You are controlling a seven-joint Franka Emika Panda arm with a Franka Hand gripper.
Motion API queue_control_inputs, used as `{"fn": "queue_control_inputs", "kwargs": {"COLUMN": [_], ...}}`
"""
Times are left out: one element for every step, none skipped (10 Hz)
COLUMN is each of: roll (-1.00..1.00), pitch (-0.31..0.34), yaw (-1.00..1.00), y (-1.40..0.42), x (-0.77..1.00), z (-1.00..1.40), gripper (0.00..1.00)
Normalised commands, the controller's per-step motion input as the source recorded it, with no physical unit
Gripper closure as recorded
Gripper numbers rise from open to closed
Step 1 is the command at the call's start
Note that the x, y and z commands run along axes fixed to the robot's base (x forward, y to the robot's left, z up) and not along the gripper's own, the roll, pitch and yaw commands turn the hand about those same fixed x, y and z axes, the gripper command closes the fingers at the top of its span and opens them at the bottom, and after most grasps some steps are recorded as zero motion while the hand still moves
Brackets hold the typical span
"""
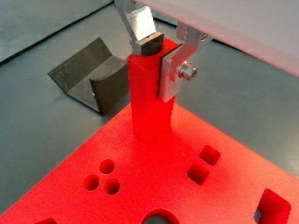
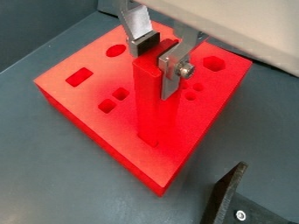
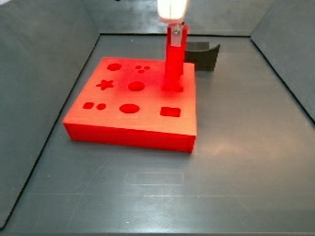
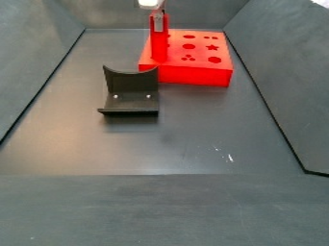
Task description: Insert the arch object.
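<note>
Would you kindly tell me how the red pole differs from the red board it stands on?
The red pole is tall, thin and upright; the red board is wide, flat and lies on the floor. The board has shaped holes; the pole shows none. The hand sits at the pole's top. Both are bright red.

Even overhead light, gripper point(image 3: 174, 20) top blown out white, perhaps glare, soft shadows below, wrist views slightly blurred

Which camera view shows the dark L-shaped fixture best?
A side view: there the fixture stands whole and unobstructed on the floor. In a side view it is half hidden behind the red pole. A wrist view crops it; a wrist view catches only an edge. The gripper sits at the pole's top.
</note>
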Motion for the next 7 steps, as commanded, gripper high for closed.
{"fn": "queue_control_inputs", "kwargs": {"roll": [0.17, 0.24, 0.35, 0.21, 0.14, 0.11, 0.04], "pitch": [0.083, 0.127, 0.229, 0.176, 0.136, 0.124, 0.0], "yaw": [0.0, 0.0, 0.0, 0.0, -0.02, -0.01, 0.0], "y": [-0.09, -0.11, -0.1, -0.07, -0.03, -0.03, 0.0], "x": [0.15, 0.14, 0.22, 0.23, 0.12, 0.12, 0.0], "z": [-0.45, -0.45, -0.38, -0.27, -0.16, -0.09, -0.05], "gripper": [1.0, 1.0, 1.0, 1.0, 1.0, 1.0, 1.0]}}
